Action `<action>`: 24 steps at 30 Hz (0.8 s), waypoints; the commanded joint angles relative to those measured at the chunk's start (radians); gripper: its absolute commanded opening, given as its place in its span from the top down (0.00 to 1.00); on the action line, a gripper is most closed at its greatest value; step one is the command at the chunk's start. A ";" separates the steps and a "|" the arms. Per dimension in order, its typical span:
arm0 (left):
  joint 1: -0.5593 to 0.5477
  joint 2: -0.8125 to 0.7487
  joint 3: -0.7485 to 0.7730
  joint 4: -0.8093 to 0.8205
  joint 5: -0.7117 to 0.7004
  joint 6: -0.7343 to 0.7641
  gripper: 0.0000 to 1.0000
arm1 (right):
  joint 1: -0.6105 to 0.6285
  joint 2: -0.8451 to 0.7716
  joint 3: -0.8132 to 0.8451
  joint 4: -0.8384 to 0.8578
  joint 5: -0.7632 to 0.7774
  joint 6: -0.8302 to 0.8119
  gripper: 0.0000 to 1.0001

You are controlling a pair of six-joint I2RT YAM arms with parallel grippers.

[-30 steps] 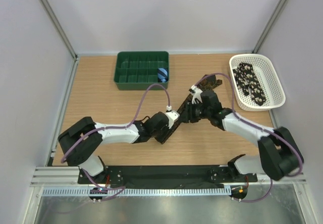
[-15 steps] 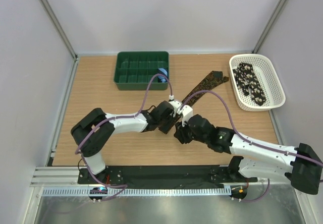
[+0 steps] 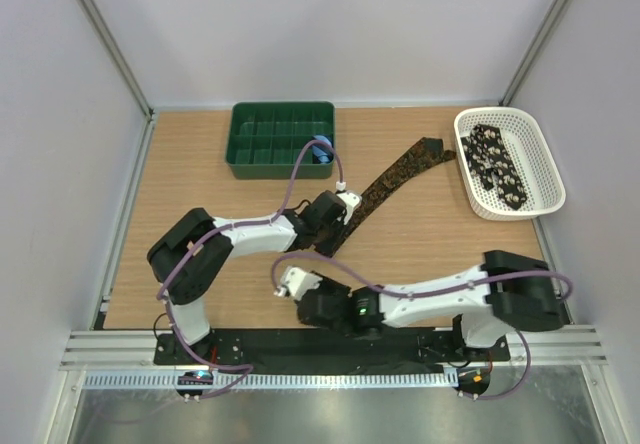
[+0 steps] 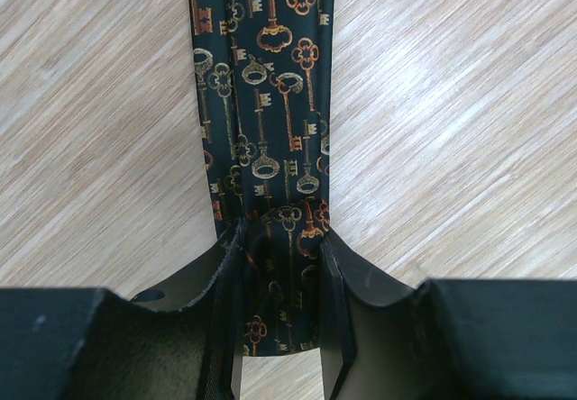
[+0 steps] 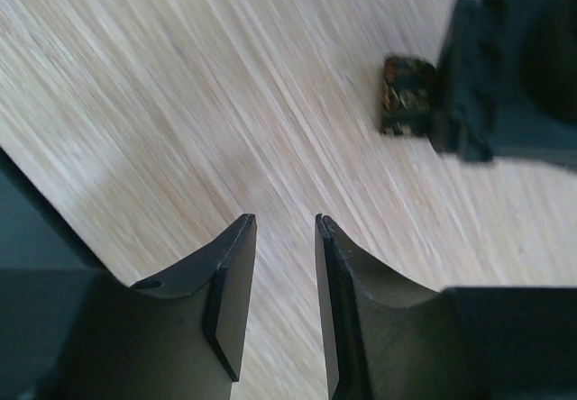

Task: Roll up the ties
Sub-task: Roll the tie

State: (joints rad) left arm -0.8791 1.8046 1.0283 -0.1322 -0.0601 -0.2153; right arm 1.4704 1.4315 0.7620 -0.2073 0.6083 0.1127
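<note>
While the left fingers (image 4: 347, 278) pinch the near end of the key-patterned tie (image 4: 266, 103), probably anchoring it to start the roll, it lies stretched flat across the tabletop (image 3: 200, 164); the right fingers (image 5: 230, 283) hover slightly parted, holding nothing.

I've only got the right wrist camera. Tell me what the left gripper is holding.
Observer: The left gripper is clamped on a dark key-patterned tie, near one end of it.
Operator: Give me how the rest of it lies.
Observer: It is stretched out on the table, running diagonally away toward the white basket and ending short of its rim.
Operator: Report anything in that basket.
Observer: A second tie, black with pale spots, lies bundled inside.
</note>
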 commanded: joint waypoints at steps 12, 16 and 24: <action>0.009 0.022 0.029 -0.247 0.097 0.011 0.70 | 0.071 0.628 0.522 -0.342 0.432 -0.180 0.45; 0.009 0.007 0.033 -0.271 0.111 -0.002 0.69 | 0.031 0.671 0.548 -0.350 0.441 -0.206 0.41; 0.009 0.001 0.064 -0.342 0.131 -0.036 0.69 | -0.002 0.705 0.551 -0.334 0.439 -0.231 0.37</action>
State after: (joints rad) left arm -0.8700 1.7996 1.0874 -0.3305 0.0292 -0.2245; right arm 1.4731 2.1124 1.2945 -0.5327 1.0527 -0.1081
